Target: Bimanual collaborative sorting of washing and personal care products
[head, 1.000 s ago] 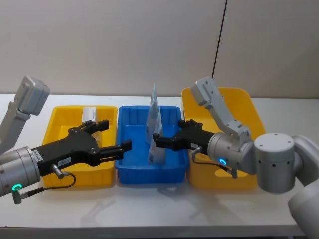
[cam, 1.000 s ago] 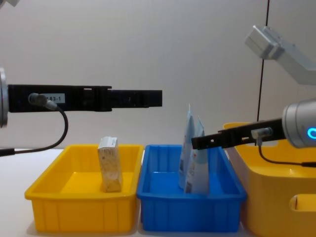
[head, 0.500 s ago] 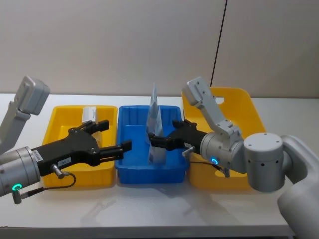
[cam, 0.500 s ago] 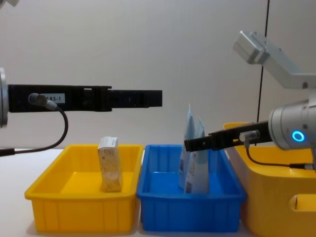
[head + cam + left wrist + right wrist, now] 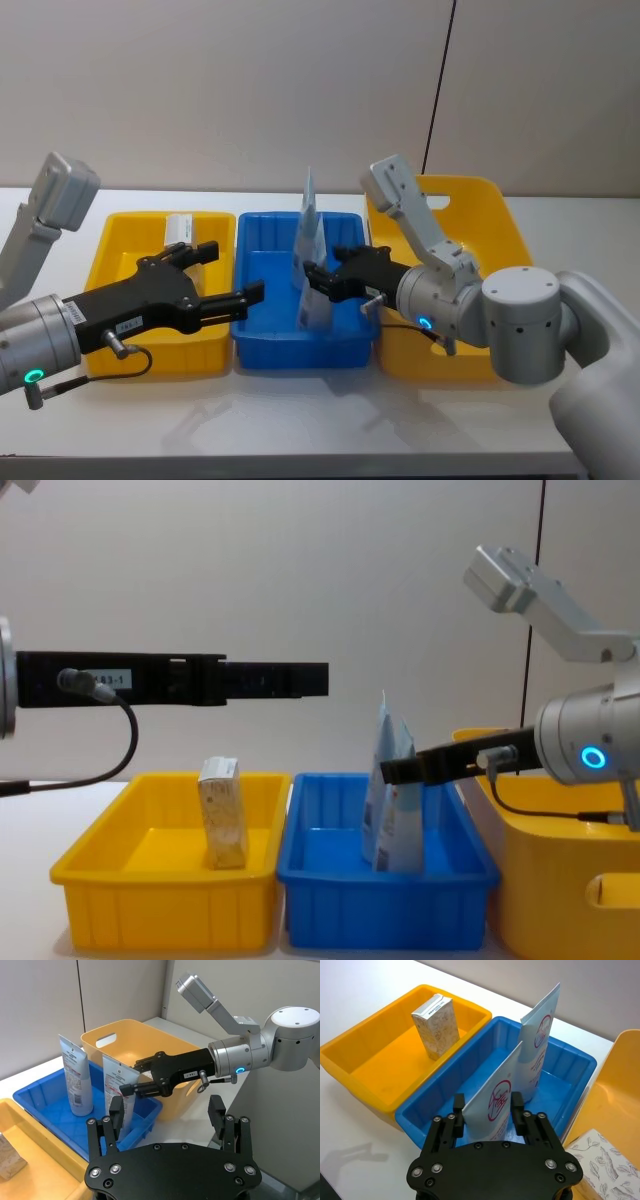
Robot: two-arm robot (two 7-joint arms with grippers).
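Reaching over the blue tray [image 5: 262, 352] from its 3 o'clock side, the right hand [image 5: 318, 280] has its fingers set on either side of the nearer pale-blue pouch [image 5: 496, 1100], which stands upright in the tray; in the right wrist view the pads flank the pouch closely, and the hand is closing, but contact cannot be confirmed. A second pale-blue pouch [image 5: 540, 1035] stands upright just behind the first, at 12 o'clock from it, in the same tray. The left hand [image 5: 232, 273] hovers above the seam between the yellow tray [image 5: 118, 358] and the blue tray, fingers spread and holding nothing. A small beige wrapped pack [image 5: 224, 813] stands upright in the yellow tray, at 9 o'clock from the pouches. A whitish boxy pack with grey leaf print [image 5: 604, 1156] lies in the deep yellow bin [image 5: 490, 200] at 3 o'clock from the blue tray. All three containers rest side by side on the white worktop [image 5: 330, 420].
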